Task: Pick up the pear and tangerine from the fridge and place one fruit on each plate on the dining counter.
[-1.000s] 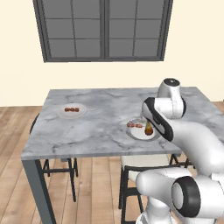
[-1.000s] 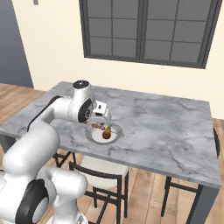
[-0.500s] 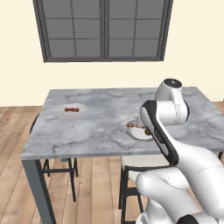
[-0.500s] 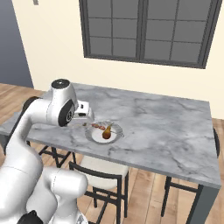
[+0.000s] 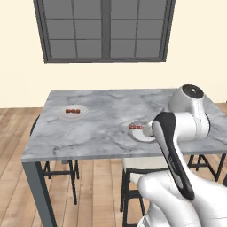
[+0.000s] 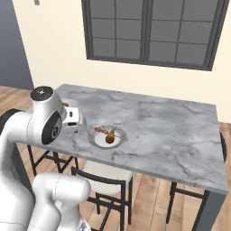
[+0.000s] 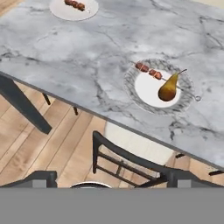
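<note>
small brownish-yellow pear with a short stem [image 7: 169, 89] lies on a round pale grey-white plate [image 7: 145, 99] on the grey-white veined marble dining counter with dark legs [image 7: 87, 52]. a skewer of small reddish-brown pieces [image 7: 148, 70] lies on the same plate, just beside the pear. from the hand camera the pear plate sits ahead and to the right, well apart from the dark finger tips. the two-finger gripper [image 7: 109, 179] is spread wide with nothing between its tips, hanging off the counter's near edge above a dark-framed chair with a pale seat [image 7: 131, 144] and wood plank floor [image 7: 39, 153]. a second round pale plate [image 7: 72, 9] with another reddish skewer sits far ahead and left of the hand. in the right base view the pear [image 6: 110, 137] rests on its plate [image 6: 97, 140] just beyond the hand's white body.
</note>
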{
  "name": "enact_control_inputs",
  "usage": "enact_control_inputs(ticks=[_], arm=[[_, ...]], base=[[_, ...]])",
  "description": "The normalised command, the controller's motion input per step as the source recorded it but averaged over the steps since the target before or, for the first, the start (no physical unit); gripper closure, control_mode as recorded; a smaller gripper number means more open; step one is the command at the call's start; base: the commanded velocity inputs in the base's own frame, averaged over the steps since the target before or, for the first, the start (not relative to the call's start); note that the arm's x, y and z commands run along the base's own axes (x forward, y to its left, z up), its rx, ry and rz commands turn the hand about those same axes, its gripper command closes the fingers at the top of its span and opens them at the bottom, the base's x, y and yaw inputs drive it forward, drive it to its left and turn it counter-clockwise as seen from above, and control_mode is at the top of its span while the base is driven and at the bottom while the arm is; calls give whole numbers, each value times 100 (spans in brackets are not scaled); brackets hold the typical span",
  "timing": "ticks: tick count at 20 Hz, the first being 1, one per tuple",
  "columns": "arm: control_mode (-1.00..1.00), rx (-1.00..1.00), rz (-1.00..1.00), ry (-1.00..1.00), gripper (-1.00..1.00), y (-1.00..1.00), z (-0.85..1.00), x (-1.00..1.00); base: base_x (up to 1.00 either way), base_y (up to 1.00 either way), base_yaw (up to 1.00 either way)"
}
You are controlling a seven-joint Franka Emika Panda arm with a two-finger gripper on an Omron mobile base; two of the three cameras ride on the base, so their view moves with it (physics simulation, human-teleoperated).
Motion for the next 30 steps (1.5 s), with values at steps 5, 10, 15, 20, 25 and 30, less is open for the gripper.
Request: enact_control_inputs(ticks=[5, 10, 15, 20, 25, 30], arm=[[-100, 0, -4, -21, -100, 0, 26, -78], [-100, 0, -4, -21, -100, 0, 16, -77], [100, 0, 0, -7, -100, 4, 5, -29], [100, 0, 0, 0, -100, 0, 0, 0], [100, 0, 0, 0, -100, 0, 0, 0], [100, 0, 0, 0, -100, 0, 0, 0]], base=[[0, 0, 0], [0, 0, 0], [-38, 18, 1], [-39, 67, 23], [-9, 88, 48], [0, 85, 59]])
